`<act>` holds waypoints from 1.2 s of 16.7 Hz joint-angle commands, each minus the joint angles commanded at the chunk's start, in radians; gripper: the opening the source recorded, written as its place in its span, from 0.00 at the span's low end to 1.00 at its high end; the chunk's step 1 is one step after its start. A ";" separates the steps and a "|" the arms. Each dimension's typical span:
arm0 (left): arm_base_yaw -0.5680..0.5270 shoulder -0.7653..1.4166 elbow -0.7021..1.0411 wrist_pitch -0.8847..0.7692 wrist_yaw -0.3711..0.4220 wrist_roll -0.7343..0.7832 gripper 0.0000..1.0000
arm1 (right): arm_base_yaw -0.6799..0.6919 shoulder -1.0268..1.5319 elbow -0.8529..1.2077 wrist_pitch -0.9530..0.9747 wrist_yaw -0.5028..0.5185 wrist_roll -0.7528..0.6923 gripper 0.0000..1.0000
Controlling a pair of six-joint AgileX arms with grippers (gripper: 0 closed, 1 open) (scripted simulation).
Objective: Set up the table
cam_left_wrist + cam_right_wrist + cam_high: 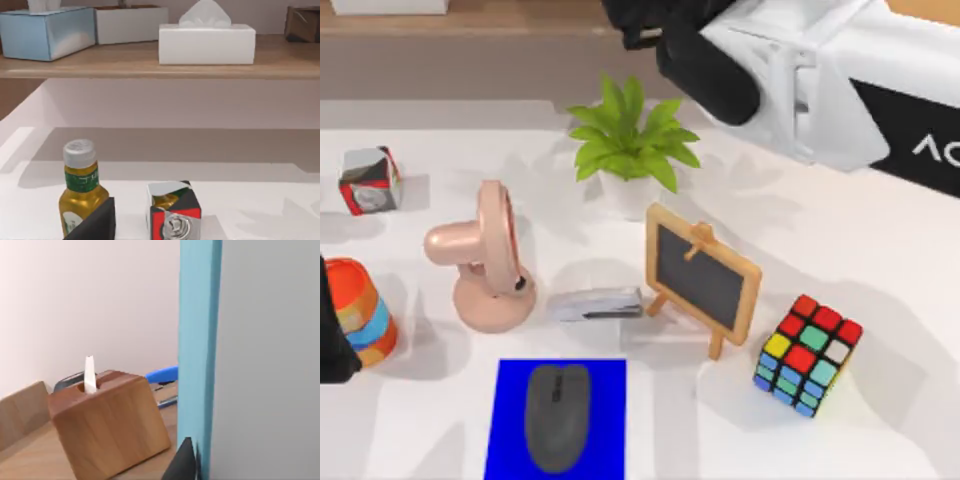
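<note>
Smooth white table (880,250), wood-framed chalkboard (703,277)

The right arm (820,80) reaches over the table's far edge; the left arm (335,340) sits at the left edge.

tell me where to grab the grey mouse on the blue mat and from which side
Probably best from straight above, closing the fingers across the narrow width of the mouse at its middle. It lies flat on the blue mat with its long axis running toward the near table edge, and its rounded top offers no handle. Its flanks look free; the stapler sits beyond the mat.
</note>
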 joint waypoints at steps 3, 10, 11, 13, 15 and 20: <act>0.000 0.000 0.000 0.000 0.000 0.000 1.00 | -0.191 -0.151 -0.058 -0.001 -0.085 0.081 0.00; 0.000 0.000 0.000 0.000 0.000 0.000 1.00 | -0.808 -0.372 -0.268 -0.020 -0.280 0.278 0.00; 0.000 0.000 0.000 0.000 0.000 0.000 1.00 | -0.901 -0.383 -0.306 -0.021 -0.308 0.309 0.00; 0.000 0.000 0.000 0.000 0.000 0.000 1.00 | -1.077 -0.392 -0.387 -0.024 -0.366 0.375 0.00; 0.000 0.000 0.000 0.000 0.000 0.000 1.00 | -1.236 -0.381 -0.473 -0.023 -0.425 0.446 0.00; 0.000 0.000 0.000 0.000 0.000 0.000 1.00 | -1.509 -0.303 -0.670 0.004 -0.586 0.655 0.00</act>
